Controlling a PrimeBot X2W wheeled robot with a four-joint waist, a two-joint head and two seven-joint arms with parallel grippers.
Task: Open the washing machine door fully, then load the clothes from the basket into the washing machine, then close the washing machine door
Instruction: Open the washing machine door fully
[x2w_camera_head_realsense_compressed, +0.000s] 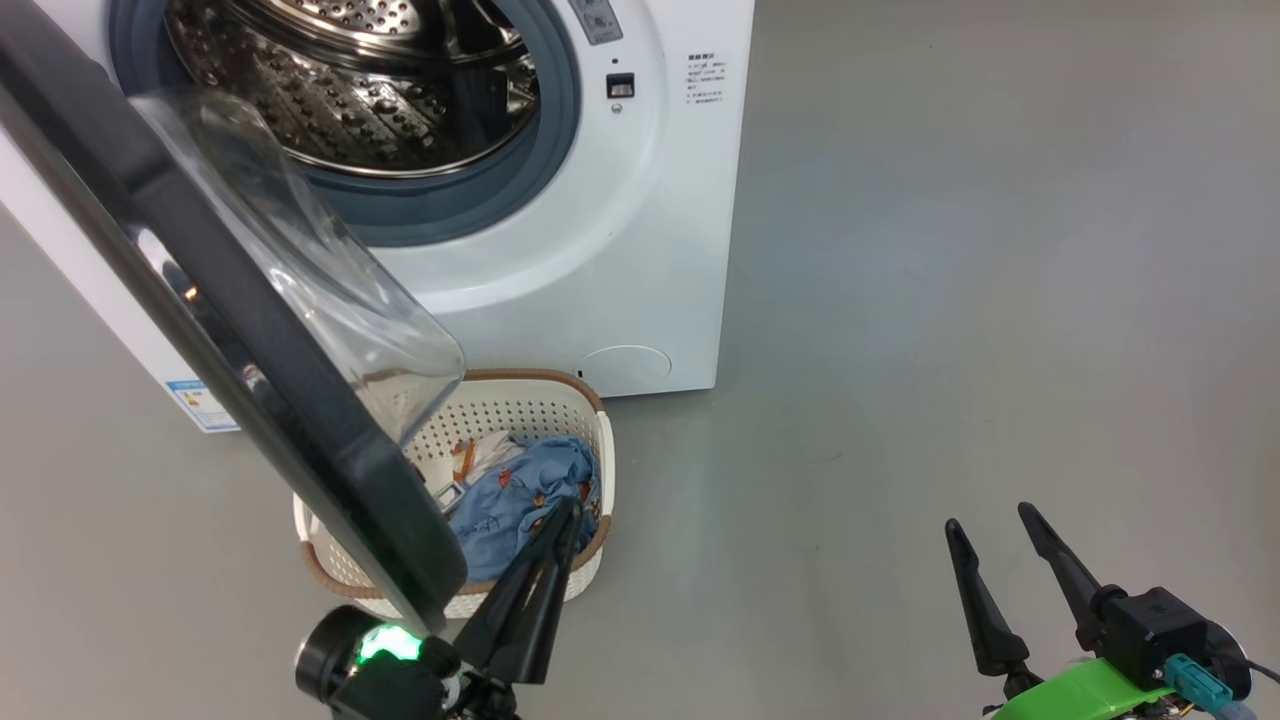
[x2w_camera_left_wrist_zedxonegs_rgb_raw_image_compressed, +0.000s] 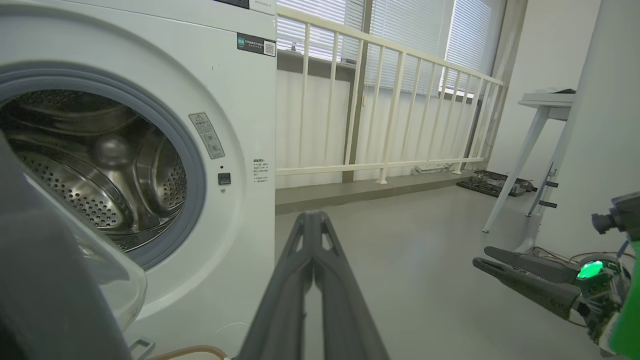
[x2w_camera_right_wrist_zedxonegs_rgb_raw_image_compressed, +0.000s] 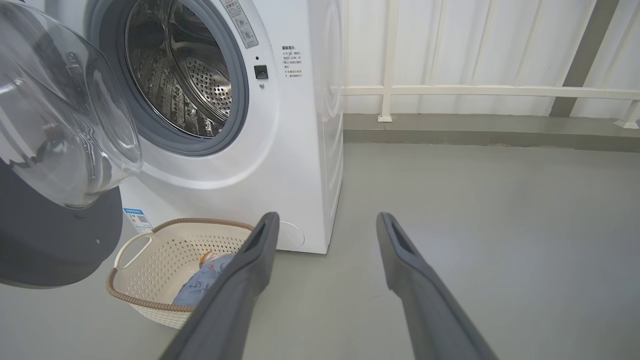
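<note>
The white washing machine (x2w_camera_head_realsense_compressed: 620, 250) stands with its steel drum (x2w_camera_head_realsense_compressed: 350, 80) exposed. Its door (x2w_camera_head_realsense_compressed: 250, 330), black-rimmed with a clear glass bowl (x2w_camera_head_realsense_compressed: 320, 270), hangs swung out to the left over part of the basket (x2w_camera_head_realsense_compressed: 590, 420). Light-blue clothes (x2w_camera_head_realsense_compressed: 520, 495) with orange prints lie inside the basket. My left gripper (x2w_camera_head_realsense_compressed: 568, 510) is shut and empty, its tips above the basket's near side, right of the door's lower rim. My right gripper (x2w_camera_head_realsense_compressed: 990, 520) stands open over bare floor at the lower right. The right wrist view shows the door (x2w_camera_right_wrist_zedxonegs_rgb_raw_image_compressed: 55, 235), the basket (x2w_camera_right_wrist_zedxonegs_rgb_raw_image_compressed: 150, 260) and the clothes (x2w_camera_right_wrist_zedxonegs_rgb_raw_image_compressed: 205, 282).
Grey floor (x2w_camera_head_realsense_compressed: 950, 300) stretches to the right of the machine. The left wrist view shows a cream railing (x2w_camera_left_wrist_zedxonegs_rgb_raw_image_compressed: 390, 100) behind the machine, a white table leg (x2w_camera_left_wrist_zedxonegs_rgb_raw_image_compressed: 515, 165) at the right, and my right gripper (x2w_camera_left_wrist_zedxonegs_rgb_raw_image_compressed: 480, 256).
</note>
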